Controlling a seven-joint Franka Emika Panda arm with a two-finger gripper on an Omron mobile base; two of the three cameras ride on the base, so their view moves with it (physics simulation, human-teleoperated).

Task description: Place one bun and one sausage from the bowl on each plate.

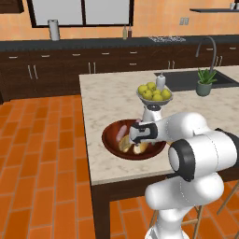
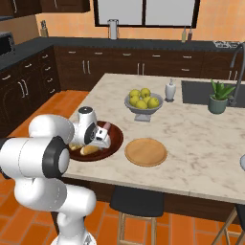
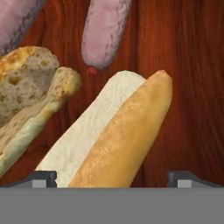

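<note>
- I see my gripper [image 3: 112, 178] hanging low over the bowl [image 1: 111, 140], and its jaws are wide open with nothing in them.
- In the hand view the two dark tips sit at the bottom left and bottom right of the frame, and a long bun [image 3: 113, 140] lies between them.
- That bun is split, white on its left side and golden brown on its right.
- A second bun [image 3: 30, 96] lies at the left of the hand view, torn open and crusty.
- A pink sausage [image 3: 105, 33] points down from the top middle of the hand view, and another sausage [image 3: 15, 22] peeks in at the upper left corner.
- In the left base view the bowl sits in the middle of the frame, near the front left edge of the counter [image 1: 112, 88].
- In the right base view the orange-tan plate [image 2: 146, 152] lies just to the right of the bowl, with nothing on it.
- A bit of the pale grey plate [image 2: 242, 162] shows at the right edge of that view.
- A grey fruit bowl [image 2: 142, 101] with yellow-green fruit stands farther back, above the bowl in the frame.
</note>
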